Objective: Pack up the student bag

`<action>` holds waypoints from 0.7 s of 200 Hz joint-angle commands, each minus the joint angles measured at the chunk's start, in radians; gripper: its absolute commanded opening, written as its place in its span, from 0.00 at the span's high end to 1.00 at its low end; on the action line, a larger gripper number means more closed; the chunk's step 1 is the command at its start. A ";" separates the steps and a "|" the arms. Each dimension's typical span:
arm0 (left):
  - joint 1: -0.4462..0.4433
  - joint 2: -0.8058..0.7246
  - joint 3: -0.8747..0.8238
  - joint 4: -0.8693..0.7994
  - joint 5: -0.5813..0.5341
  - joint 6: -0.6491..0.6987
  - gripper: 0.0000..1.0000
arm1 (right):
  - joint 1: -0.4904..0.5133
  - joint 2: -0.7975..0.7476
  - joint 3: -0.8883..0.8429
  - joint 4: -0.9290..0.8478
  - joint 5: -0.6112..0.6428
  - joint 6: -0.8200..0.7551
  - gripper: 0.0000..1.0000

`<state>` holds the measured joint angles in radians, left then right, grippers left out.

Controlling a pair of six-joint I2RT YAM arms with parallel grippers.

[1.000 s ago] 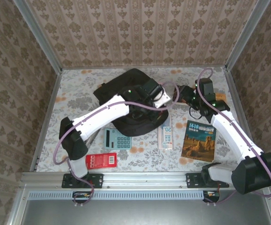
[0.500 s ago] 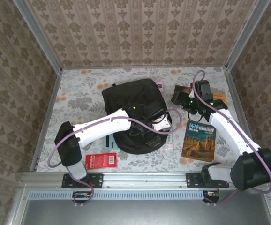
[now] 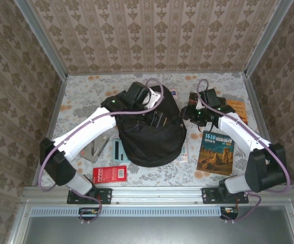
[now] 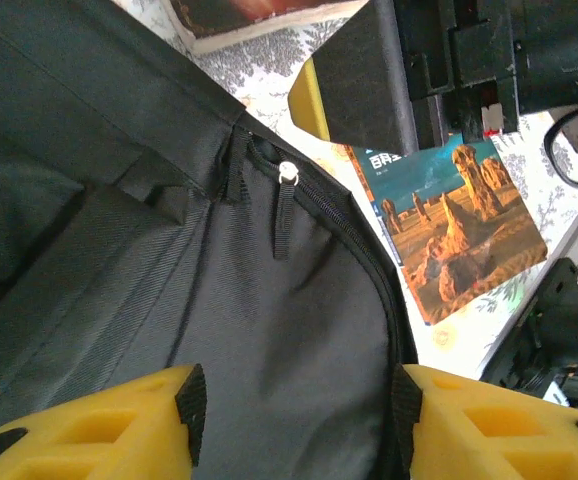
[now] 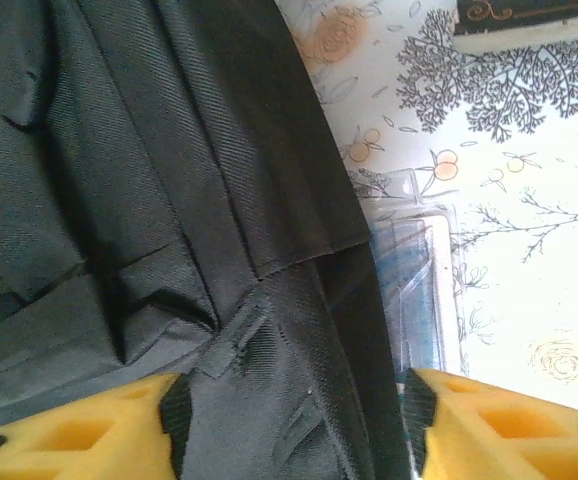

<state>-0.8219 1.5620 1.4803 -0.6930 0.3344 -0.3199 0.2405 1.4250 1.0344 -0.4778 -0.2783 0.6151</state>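
1. Looking from above, the bag (image 3: 149, 134) lies mid-table between both arms, I'd guess so each can reach its zip. The left gripper (image 3: 156, 116) hangs over its top and the right gripper (image 3: 192, 113) sits just beside its right edge.
2. Left wrist: the fingers (image 4: 119, 425) are spread and pinch nothing. Bag fabric lies under them, with the zip pull (image 4: 286, 195) just ahead.
3. Right wrist: the fingers (image 5: 79, 425) are spread, straddling a fabric fold without gripping it. A clear case (image 5: 424, 290) lies ahead on the right, half under the bag.

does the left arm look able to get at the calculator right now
Probably not cleanly: the bag lies over most of the calculator, leaving just a strip showing. The left gripper hovers open over the bag, which likely needs shifting first.
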 commanded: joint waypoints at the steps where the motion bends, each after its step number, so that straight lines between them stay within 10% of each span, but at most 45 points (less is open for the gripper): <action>1: -0.007 0.061 0.006 0.052 0.053 -0.114 0.47 | 0.000 0.027 -0.020 0.001 -0.017 -0.011 0.44; 100: -0.004 0.161 0.031 0.076 0.101 -0.153 0.50 | -0.004 0.126 -0.087 0.164 -0.148 0.043 0.58; 140: -0.004 0.168 0.016 0.070 0.076 -0.144 0.50 | -0.005 0.101 -0.099 0.213 -0.167 0.055 0.84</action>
<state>-0.8268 1.7237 1.4860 -0.6250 0.4152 -0.4538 0.2394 1.5463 0.9562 -0.3294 -0.4057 0.6552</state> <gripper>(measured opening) 0.500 0.221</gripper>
